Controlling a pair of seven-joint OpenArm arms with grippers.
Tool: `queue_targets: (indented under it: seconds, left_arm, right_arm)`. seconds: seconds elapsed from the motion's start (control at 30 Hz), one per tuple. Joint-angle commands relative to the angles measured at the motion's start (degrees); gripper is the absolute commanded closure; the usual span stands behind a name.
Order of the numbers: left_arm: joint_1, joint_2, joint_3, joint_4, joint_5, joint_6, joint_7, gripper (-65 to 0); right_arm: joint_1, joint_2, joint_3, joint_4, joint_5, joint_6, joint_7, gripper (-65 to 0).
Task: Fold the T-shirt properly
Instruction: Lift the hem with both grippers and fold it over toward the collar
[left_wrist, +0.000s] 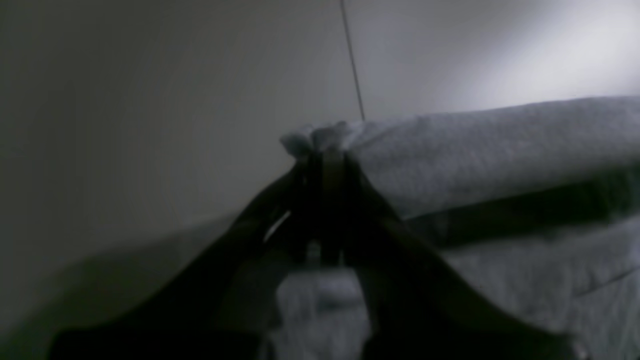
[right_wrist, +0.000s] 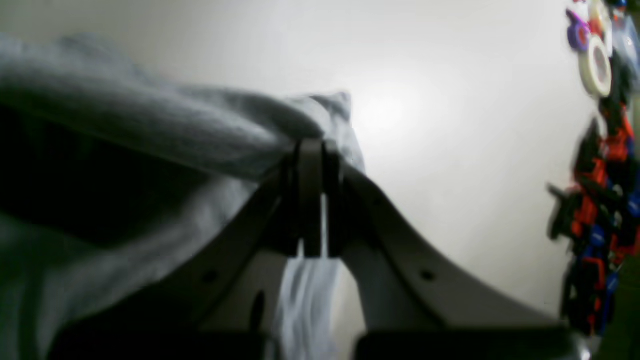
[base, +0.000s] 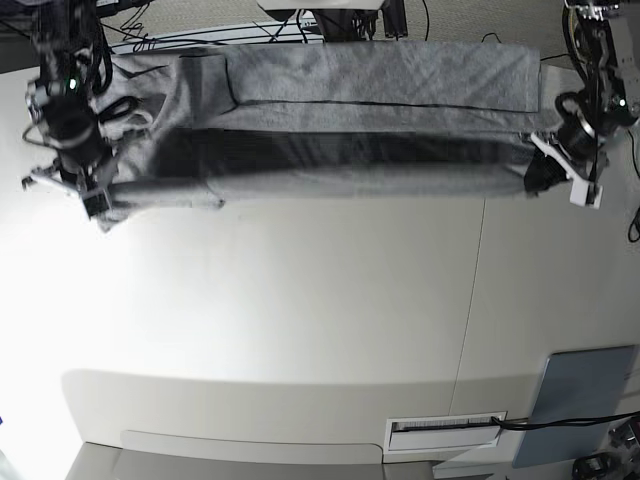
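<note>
T-shirt (base: 360, 120): stretched along the table's (base: 300, 320) far edge.
Left hand (left_wrist: 327, 150): pinched on its hem.
Right hand (right_wrist: 312, 150): likewise.

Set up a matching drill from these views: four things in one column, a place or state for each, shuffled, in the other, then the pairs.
Things:
1. left tool
2. right tool
3. T-shirt
4. grey panel

States or places:
A. stretched between both arms
B. near corner of the table, base view's right
C. shut on cloth, base view's left
D. shut on cloth, base view's right

Pairs: 1-D, 2-C, 3-A, 4-B
</note>
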Motion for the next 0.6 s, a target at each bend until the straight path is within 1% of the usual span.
queue_targets:
  seconds: [0.0,0.13,0.3,0.57]
  left_arm:
    - [0.68,-1.11,-0.57,1.57,-0.87,-0.04,-1.18,0.0]
    - [4.26,-1.11,-0.57,3.28,-0.85,-0.02,-1.25,0.0]
    - [7.8,-1.14,-0.57,3.58,-0.85,-0.02,-1.38,0.0]
    - [10.82,-1.14,-0.57,3.56,0.55,-0.04,-1.36,0.0]
  right_arm:
    - [-1.62,0.79,1.22,1.99,-0.7,-0.63,0.39,0.0]
    - [-8.5,0.81,2.14,5.68,-3.52,-2.16,0.02,0.0]
    - [-14.84,0.79,2.14,9.03,-7.26,-4.46,-1.07,0.0]
    - [-20.87,0.79,2.12,9.31,-8.0,-4.57,-1.92,0.0]
